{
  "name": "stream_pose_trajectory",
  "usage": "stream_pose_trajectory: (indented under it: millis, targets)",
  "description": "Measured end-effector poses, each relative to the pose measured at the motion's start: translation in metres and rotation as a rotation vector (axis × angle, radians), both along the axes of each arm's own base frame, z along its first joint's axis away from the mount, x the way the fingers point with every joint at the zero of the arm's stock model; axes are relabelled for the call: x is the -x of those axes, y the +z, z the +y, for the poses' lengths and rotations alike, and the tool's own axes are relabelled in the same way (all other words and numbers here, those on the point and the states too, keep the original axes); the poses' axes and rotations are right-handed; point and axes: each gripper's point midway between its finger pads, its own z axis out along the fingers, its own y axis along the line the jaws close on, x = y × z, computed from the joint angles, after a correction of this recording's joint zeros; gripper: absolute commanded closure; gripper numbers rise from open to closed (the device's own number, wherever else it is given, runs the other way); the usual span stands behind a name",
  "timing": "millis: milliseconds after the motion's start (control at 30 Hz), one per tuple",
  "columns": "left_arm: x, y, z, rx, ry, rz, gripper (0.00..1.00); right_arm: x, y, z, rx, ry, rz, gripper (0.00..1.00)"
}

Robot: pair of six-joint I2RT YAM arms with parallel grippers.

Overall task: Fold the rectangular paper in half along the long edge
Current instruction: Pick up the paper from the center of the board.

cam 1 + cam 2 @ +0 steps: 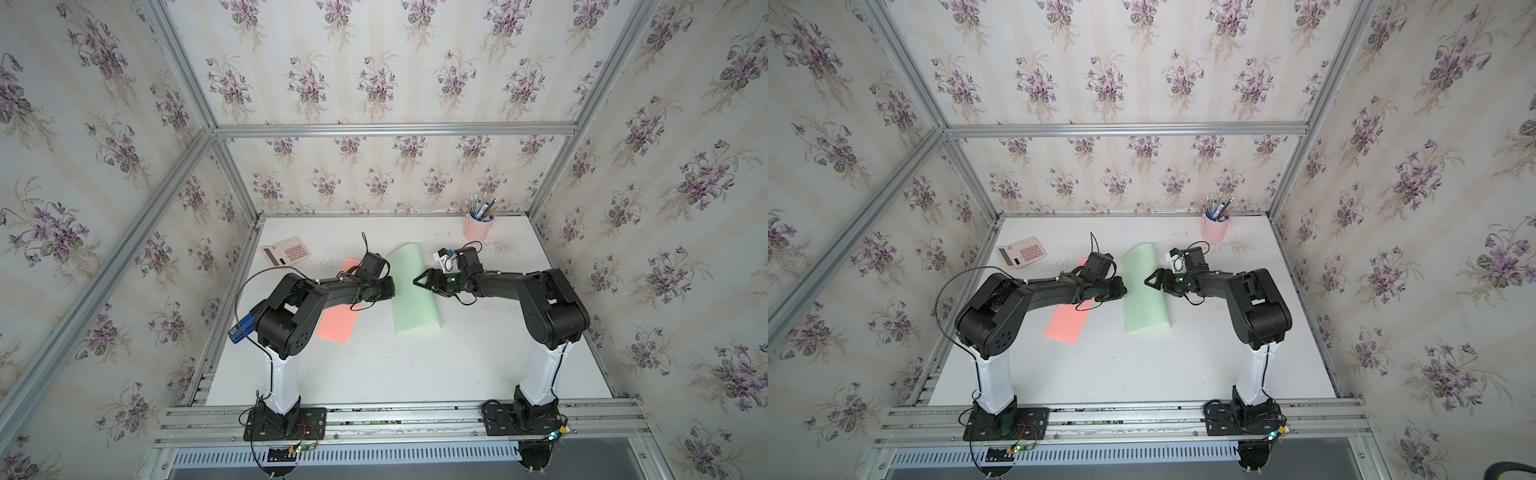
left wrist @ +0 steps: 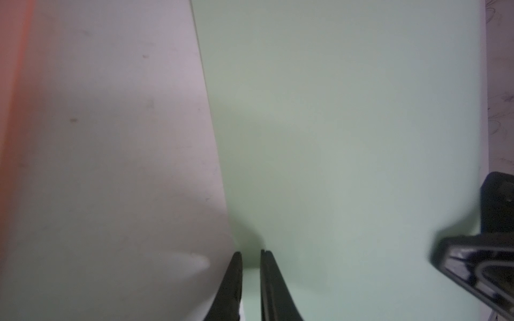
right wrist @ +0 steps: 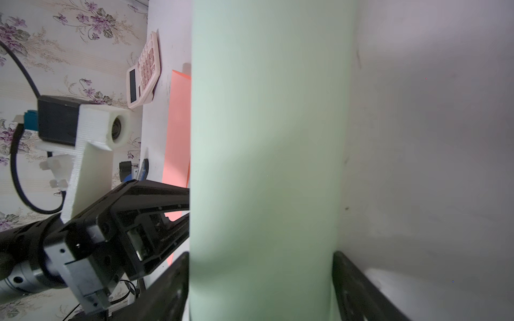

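A light green rectangular paper (image 1: 411,307) (image 1: 1144,307) lies mid-table, loosely doubled over. Its rounded fold bulges along the right side and its free edges lie on the left. My left gripper (image 1: 390,289) (image 1: 1123,291) points down at that left edge, shut to a narrow slit (image 2: 250,253). One tip is at the paper's edge and the other is on the green sheet (image 2: 347,125). My right gripper (image 1: 426,286) (image 1: 1156,284) hangs open over the bulge, and the paper (image 3: 264,125) fills the space between its fingers (image 3: 260,255). The bulge hides the left fingertips in the right wrist view.
A pink paper (image 1: 338,324) (image 1: 1067,324) lies partly under the left arm. A pink calculator (image 1: 286,250) (image 1: 1022,251) sits at the back left. A pink cup of pens (image 1: 478,226) (image 1: 1215,228) stands at the back right. The white table (image 1: 374,365) has metal rails around it.
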Motion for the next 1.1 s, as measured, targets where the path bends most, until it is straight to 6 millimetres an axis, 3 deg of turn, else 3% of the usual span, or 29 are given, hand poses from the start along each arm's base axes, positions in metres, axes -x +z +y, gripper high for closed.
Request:
stream_pose_trajectory:
  millis: [867,967,1100]
  targets:
    - [0.001,0.000,-0.002,0.002,-0.004,-0.004,0.83,0.004,-0.003,0.035,-0.061,0.067,0.005,0.22]
    - [0.001,0.000,-0.002,0.002,-0.004,-0.005,0.83,0.004,-0.004,0.039,-0.058,0.072,0.004,0.26]
    - [0.001,0.000,-0.003,0.002,-0.005,-0.005,0.83,0.004,-0.008,0.040,-0.050,0.071,0.010,0.40]
